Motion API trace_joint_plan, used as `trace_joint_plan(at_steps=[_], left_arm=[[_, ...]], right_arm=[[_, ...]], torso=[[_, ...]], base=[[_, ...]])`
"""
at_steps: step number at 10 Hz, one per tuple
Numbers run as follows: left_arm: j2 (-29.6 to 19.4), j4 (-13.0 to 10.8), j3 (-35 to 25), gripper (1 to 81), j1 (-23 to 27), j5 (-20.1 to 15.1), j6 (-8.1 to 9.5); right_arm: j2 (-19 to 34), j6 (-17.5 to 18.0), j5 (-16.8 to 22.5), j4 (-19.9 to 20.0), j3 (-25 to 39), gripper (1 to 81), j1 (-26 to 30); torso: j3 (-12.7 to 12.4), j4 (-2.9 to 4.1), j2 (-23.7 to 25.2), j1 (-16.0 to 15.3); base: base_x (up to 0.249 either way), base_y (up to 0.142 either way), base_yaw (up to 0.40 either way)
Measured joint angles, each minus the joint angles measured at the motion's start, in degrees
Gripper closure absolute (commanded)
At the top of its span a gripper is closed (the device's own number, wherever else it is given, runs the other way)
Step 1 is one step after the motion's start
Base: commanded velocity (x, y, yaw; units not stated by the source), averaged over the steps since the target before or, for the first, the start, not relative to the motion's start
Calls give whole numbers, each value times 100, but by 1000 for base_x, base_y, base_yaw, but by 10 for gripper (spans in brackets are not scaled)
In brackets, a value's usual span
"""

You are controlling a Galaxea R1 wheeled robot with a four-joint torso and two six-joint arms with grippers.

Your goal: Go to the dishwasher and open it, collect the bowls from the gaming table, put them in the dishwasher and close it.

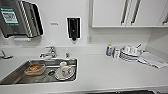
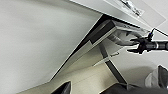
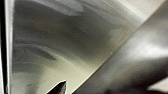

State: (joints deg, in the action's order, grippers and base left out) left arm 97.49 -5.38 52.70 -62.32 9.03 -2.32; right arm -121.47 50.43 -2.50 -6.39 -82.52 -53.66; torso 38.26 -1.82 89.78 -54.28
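Note:
The dishwasher's brushed stainless-steel front (image 3: 62,42) is very close in the right wrist view, and its bar handle (image 3: 130,62) crosses it on a slant. In the left wrist view my right gripper (image 2: 135,45) reaches in on a thin dark arm to the steel top edge of the dishwasher (image 2: 120,37), beside a dark gap under the counter. Whether it holds the handle cannot be made out. A dark tip of my left gripper (image 2: 62,89) hangs in front of the beige floor.
I face a white counter (image 1: 105,72) with a steel sink (image 1: 15,75) holding a container, a cup and a plate. A faucet (image 1: 50,52), wall dispensers, upper cabinets (image 1: 125,12), stacked dishes (image 1: 130,52), a bottle and cloths lie beyond.

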Motion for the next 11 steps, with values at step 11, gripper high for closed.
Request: trace_joint_plan(at_steps=[11], left_arm=[[102, 0, 60, 10, -77, -2, 0]], right_arm=[[-229, 50, 994, -22, -135, 10, -802]], torso=[[-2, -2, 4, 13]], base=[[-54, 0, 0]])
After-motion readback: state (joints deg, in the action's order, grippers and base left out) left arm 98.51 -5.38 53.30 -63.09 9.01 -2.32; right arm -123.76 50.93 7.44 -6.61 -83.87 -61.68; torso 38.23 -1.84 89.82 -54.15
